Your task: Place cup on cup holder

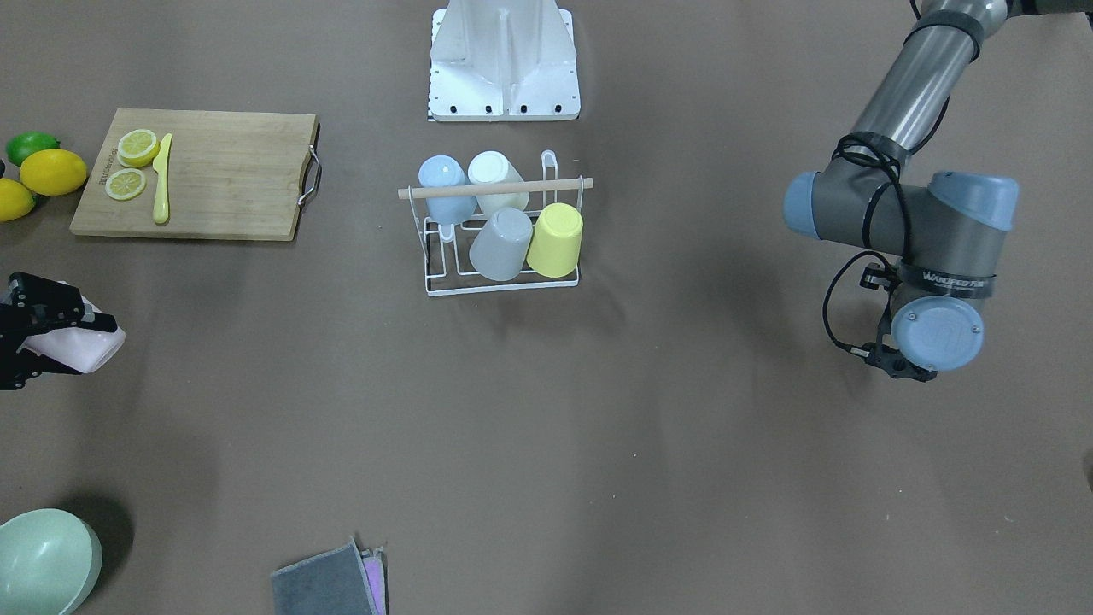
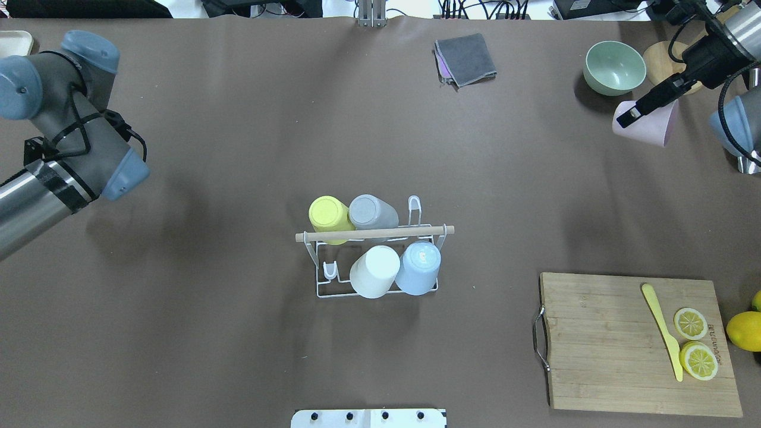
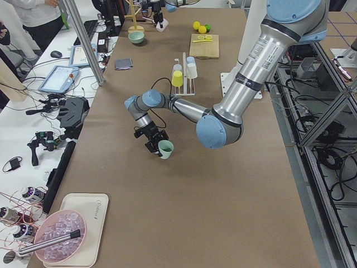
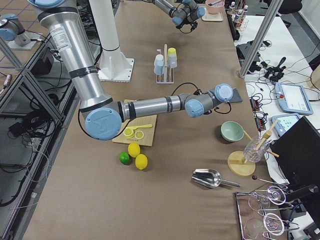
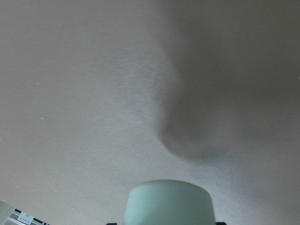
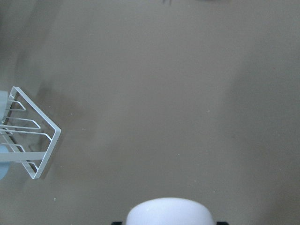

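Note:
The cup holder [image 2: 374, 233] is a white wire rack with a wooden rod, mid-table, also in the front view [image 1: 495, 190]. It bears yellow [image 2: 327, 214], grey [image 2: 370, 211], white [image 2: 374, 271] and blue [image 2: 418, 267] cups, upside down. My right gripper [image 2: 639, 119] is shut on a pale pink cup [image 2: 651, 125], held on its side far right of the rack; this shows in the front view [image 1: 77, 346] too. My left gripper [image 3: 156, 146] holds a mint green cup [image 3: 165, 148] far left of the rack. That cup shows in the left wrist view [image 5: 169, 201].
A wooden cutting board [image 2: 606, 339] with lemon slices [image 2: 695, 345] and a yellow knife [image 2: 663, 330] lies front right. Whole lemons [image 1: 51, 171] lie beside it. A green bowl [image 2: 614, 66] and a grey cloth [image 2: 467, 56] sit at the far side.

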